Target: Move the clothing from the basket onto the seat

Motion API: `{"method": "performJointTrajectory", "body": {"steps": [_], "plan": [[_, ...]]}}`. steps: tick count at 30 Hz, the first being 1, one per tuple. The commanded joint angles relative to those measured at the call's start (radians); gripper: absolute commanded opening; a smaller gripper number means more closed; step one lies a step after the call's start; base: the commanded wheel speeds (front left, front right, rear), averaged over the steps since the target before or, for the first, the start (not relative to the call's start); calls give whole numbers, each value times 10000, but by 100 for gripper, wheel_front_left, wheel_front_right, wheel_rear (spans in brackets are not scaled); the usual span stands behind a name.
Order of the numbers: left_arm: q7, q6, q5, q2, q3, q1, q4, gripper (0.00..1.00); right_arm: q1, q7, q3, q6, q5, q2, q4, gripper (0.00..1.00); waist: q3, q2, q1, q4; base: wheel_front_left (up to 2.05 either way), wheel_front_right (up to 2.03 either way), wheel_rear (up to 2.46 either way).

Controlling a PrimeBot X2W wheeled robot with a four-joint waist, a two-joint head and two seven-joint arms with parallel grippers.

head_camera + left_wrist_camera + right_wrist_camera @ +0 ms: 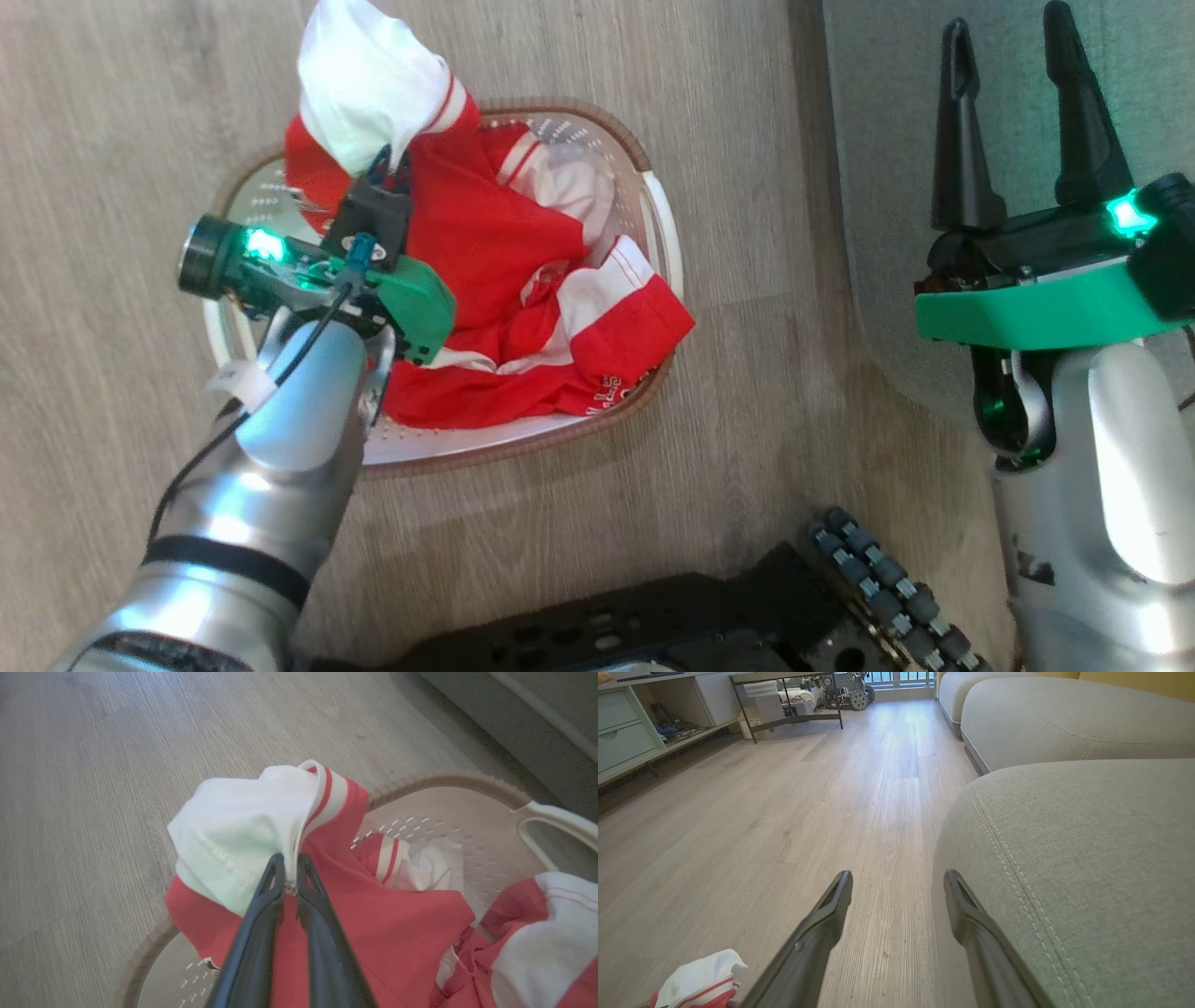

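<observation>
Red clothing (495,271) with white bands fills the cream basket (665,233) on the floor. My left gripper (387,168) is shut on a fold of it: in the left wrist view the two dark fingers (261,924) pinch a white, red-striped part of the clothing (233,826) that stands up over the basket's rim (448,781). My right gripper (1018,42) stands open with nothing between its fingers, over the edge of the grey seat (1008,103). The right wrist view shows the seat (1087,858) with its stitched seam and the right gripper (899,879) at its rounded edge.
Wood floor (121,112) surrounds the basket. My black wheeled base (709,607) lies at the bottom. In the right wrist view more sofa cushions (1064,714) run back on the right, shelves and drawers (626,732) line the left, and a low metal-framed table (794,700) stands far off.
</observation>
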Motion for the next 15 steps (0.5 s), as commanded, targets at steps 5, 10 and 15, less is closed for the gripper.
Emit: {"method": "performJointTrajectory", "body": {"steps": [5, 10, 15], "plan": [[-95, -279, -242, 62, 12, 737, -830, 0, 461, -92, 80, -4, -74, -75, -111, 100, -661, 0, 0, 284, 0, 0, 0], [-95, -687, -597, -2, 17, 1261, -1561, 0, 765, -92, -71, -4, -293, -75, 155, 100, -1725, 0, 0, 674, 0, 0, 0], [-95, -965, -809, -92, -3, 1565, -2177, 0, 1189, -92, -231, -4, -474, -75, 423, 100, -2851, 0, 0, 1055, 0, 0, 0]]}}
